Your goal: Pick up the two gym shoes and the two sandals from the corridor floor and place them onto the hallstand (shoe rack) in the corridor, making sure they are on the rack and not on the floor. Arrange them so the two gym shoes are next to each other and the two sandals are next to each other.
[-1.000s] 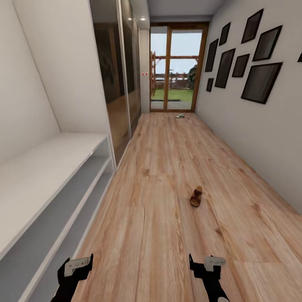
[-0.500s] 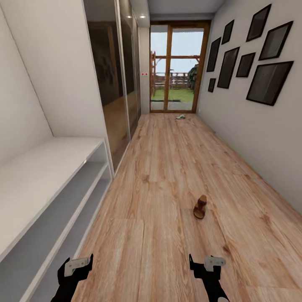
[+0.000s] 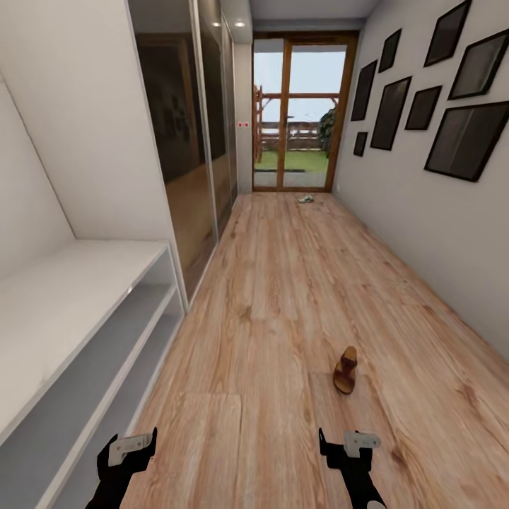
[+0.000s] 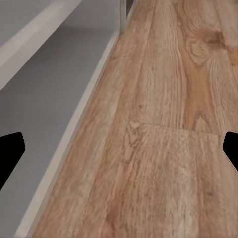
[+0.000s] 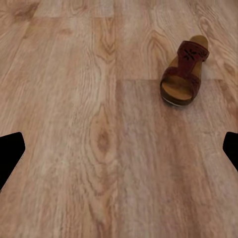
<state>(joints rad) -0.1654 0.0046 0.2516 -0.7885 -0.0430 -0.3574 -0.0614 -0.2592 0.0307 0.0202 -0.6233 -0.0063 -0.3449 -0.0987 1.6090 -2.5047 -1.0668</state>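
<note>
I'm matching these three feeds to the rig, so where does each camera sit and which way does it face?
Head view: on the robot's head, looking forward and down the corridor floor; left gripper and right gripper show, open.
Left wrist view: on the left arm, looking along its fingers at the floor beside the hallstand.
Right wrist view: on the right arm, looking at the floor and a brown sandal; its fingertips show.
Shared: head and right wrist views both show that sandal.
</note>
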